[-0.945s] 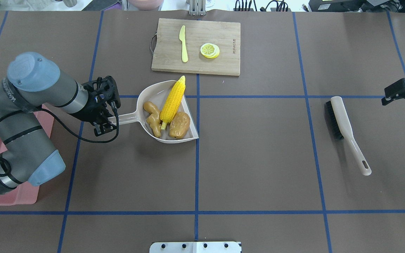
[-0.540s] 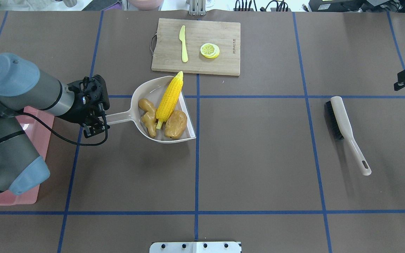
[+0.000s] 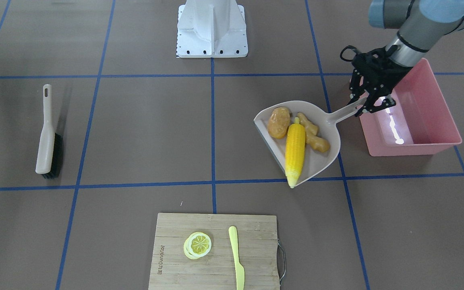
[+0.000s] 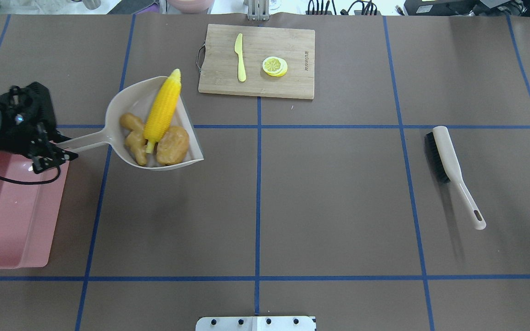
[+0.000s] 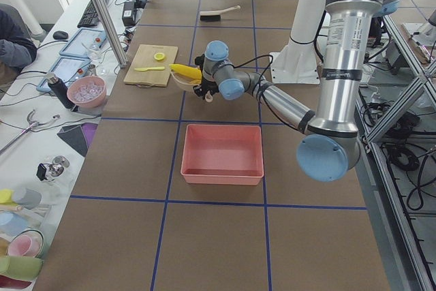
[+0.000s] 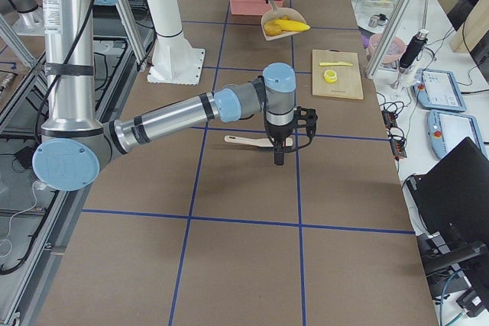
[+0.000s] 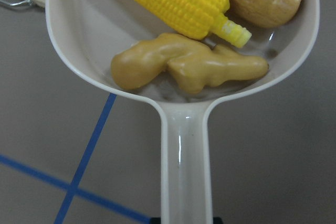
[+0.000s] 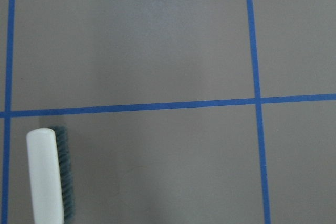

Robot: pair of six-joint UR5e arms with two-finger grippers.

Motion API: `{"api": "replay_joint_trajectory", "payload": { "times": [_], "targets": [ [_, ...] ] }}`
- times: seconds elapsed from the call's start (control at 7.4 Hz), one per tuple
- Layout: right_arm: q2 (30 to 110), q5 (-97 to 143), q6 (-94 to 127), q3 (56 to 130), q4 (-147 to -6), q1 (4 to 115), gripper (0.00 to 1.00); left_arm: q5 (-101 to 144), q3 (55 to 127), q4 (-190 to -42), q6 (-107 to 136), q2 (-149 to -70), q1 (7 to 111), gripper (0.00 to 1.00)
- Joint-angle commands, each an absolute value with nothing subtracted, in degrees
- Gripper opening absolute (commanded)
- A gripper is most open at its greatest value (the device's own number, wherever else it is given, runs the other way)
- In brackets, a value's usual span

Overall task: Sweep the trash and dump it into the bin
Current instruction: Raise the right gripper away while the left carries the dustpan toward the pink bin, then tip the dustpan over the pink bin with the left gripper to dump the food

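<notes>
Landmark: large pink rectangular plastic bin (image 4: pixel 2 239) with glossy walls, standing on the brown bench (image 4: pixel 338 207) at the robot's left end.

Left fingers (image 4: pixel 52 156): clamped shut on the end of the handle of a beige plastic dustpan (image 4: pixel 124 94). The grip hangs over the bin wall that faces the middle of the bench. In the left wrist view the handle runs straight down to the bottom edge, with a dark fingertip on either side of it.

The dustpan's scoop sits outside the bin, just beside that same wall. It is held clear of the bench, with its shadow falling apart from it.

Trash: all three pieces lie in the scoop, outside the bin.
- Yellow toy corn cob (image 4: pixel 164 108): lies slantwise across the scoop, its tip poking past the rim and its stalk end towards the handle.
- Knobbly tan ginger root (image 4: pixel 134 138): on the bin side of the corn, nearest the handle.
- Tan-brown potato-like lump (image 4: pixel 172 146): on the side of the corn away from the bin, against the corn at the open lip.

Right fingers (image 6: pixel 278 156): seen only from the side camera, pointing down at the end of the bench opposite the bin. Cannot tell whether they are open or closed.

A beige-handled brush with black bristles (image 4: pixel 449 165) lies flat, well apart from the bin, at that opposite end.

A bamboo cutting board (image 4: pixel 292 50) lies beyond the dustpan from the bin. It carries a pale yellow plastic knife (image 4: pixel 239 57) on its bin side and yellow lemon slices (image 4: pixel 274 65) farther off.
</notes>
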State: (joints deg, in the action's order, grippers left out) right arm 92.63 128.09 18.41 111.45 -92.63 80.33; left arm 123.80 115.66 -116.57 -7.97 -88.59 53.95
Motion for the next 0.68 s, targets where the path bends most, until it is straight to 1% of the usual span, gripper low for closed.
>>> {"api": "replay_joint_trajectory", "payload": {
  "times": [0.0,0.27,0.41,0.54],
  "targets": [
    [93.95,128.40,6.79,108.04,-93.34,85.67,1.00,129.54,120.39,-120.31,-8.87,-72.93,64.91,0.07],
    [93.78,126.92,6.86,108.37,-93.16,85.96,1.00,132.09,123.99,-120.85,-15.79,-59.22,74.22,0.07],
    [93.87,126.57,6.77,108.46,-93.16,86.13,1.00,132.19,124.54,-120.41,-19.04,-54.37,77.83,0.07],
    [94.22,126.65,6.77,108.28,-93.16,86.74,1.00,131.93,125.32,-120.06,-24.38,-48.84,78.83,0.08]
  ]
}}
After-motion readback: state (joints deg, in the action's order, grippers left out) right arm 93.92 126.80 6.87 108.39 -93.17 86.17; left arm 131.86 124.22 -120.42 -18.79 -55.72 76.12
